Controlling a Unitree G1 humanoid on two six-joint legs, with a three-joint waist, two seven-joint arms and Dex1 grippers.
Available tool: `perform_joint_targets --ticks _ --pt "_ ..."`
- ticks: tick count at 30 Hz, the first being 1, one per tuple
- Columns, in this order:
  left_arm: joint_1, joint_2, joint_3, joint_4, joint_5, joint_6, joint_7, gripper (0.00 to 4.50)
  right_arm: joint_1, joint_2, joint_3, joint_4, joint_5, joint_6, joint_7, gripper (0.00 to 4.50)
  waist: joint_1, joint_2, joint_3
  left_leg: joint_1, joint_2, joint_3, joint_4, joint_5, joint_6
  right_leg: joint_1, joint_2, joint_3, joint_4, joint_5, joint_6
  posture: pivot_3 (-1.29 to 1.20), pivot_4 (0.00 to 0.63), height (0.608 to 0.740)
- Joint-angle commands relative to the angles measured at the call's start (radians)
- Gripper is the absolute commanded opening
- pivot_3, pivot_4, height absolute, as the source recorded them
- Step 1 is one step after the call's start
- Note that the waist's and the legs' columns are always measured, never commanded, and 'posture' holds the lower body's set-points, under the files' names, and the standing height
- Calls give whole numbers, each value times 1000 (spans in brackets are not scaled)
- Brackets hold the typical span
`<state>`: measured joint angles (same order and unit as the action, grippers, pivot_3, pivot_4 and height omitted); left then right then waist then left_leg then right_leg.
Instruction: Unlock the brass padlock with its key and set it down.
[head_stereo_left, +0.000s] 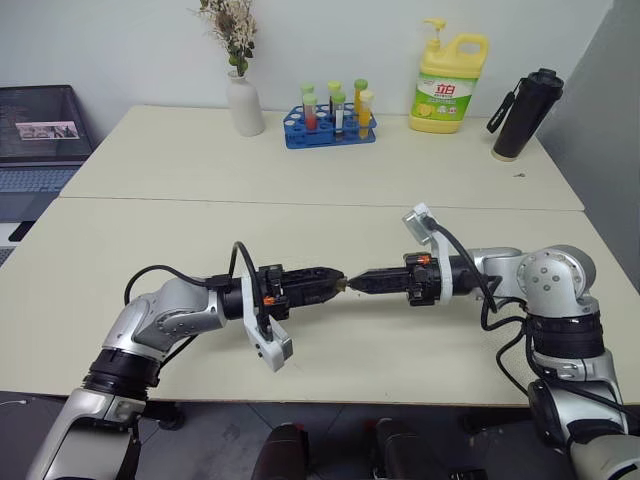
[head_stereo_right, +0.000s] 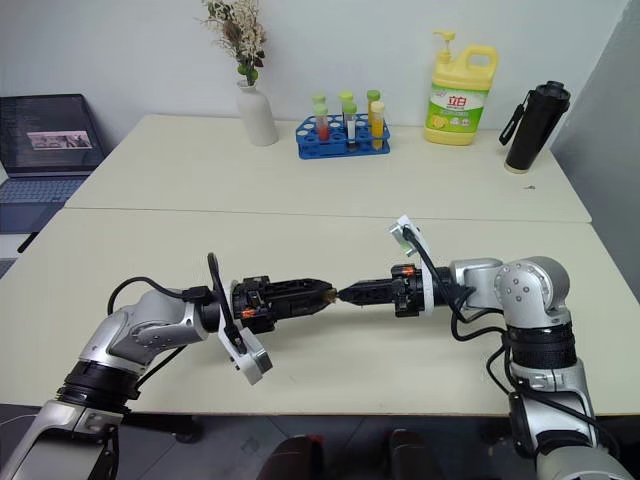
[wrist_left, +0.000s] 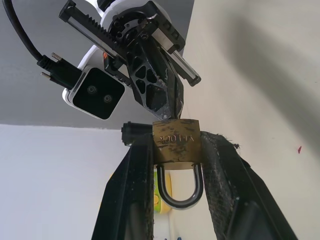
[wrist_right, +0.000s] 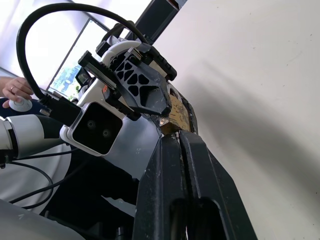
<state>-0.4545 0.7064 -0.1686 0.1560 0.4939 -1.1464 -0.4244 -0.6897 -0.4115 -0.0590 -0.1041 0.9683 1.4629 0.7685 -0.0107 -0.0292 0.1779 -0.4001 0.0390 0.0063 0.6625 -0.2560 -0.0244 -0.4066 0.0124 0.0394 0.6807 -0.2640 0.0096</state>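
Over the near table, my two grippers meet tip to tip. My left gripper (head_stereo_left: 333, 283) points right and is shut on the brass padlock (wrist_left: 176, 142), clamping its golden body between both fingers. The silvery shackle (wrist_left: 178, 195) hangs closed between them, toward the wrist. My right gripper (head_stereo_left: 364, 281) points left with its fingers pressed together, tips against the padlock's end opposite the shackle. Only a thin silvery sliver of the key (wrist_left: 181, 109) shows at those tips. In the right wrist view the padlock (wrist_right: 176, 114) sits just past my shut fingertips (wrist_right: 170, 142).
Along the far table edge stand a white vase (head_stereo_left: 244, 104), a blue test-tube rack (head_stereo_left: 330, 128), a yellow detergent bottle (head_stereo_left: 449, 84) and a black flask (head_stereo_left: 524, 113). A laptop (head_stereo_left: 38, 135) is at the far left. A person's hand (wrist_right: 15, 91) holds a controller.
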Motion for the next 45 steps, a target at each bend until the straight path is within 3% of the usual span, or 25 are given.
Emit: perform_joint_targets --ticks 1,10,17,20,27,45 --pt "-22 6 8 -14 7 10 23 959 -37 38 -30 -8 73 51 -7 0 -1 0 0 0 0 0 0 0 0 0 0 0 0 0 0 0 150 740" --pt "-21 14 2 -19 15 11 36 959 -43 59 -57 -13 82 88 -25 0 -9 0 0 0 0 0 0 0 0 0 0 0 0 0 0 0 150 740" --pt "-19 18 -3 -21 8 24 33 959 14 0 50 -109 -28 -125 24 0 -16 0 0 0 0 0 -1 0 0 0 0 0 0 -2 3 0 150 740" --pt "-19 18 -4 -19 3 29 34 959 33 -8 71 -126 -58 -198 39 592 -17 0 0 0 0 0 -1 0 0 -1 0 0 0 -2 3 0 150 740" --pt "-15 24 -5 -24 -10 39 30 959 115 -219 189 -199 -275 -567 258 3030 -14 0 0 -1 0 0 -1 0 0 -1 0 0 -1 -2 4 0 150 740" --pt "-35 18 -23 -8 -19 36 37 959 125 -29 192 -176 -249 -561 126 3089 -19 1 0 0 4 2 -1 0 0 -1 3 1 0 -1 2 0 150 740"
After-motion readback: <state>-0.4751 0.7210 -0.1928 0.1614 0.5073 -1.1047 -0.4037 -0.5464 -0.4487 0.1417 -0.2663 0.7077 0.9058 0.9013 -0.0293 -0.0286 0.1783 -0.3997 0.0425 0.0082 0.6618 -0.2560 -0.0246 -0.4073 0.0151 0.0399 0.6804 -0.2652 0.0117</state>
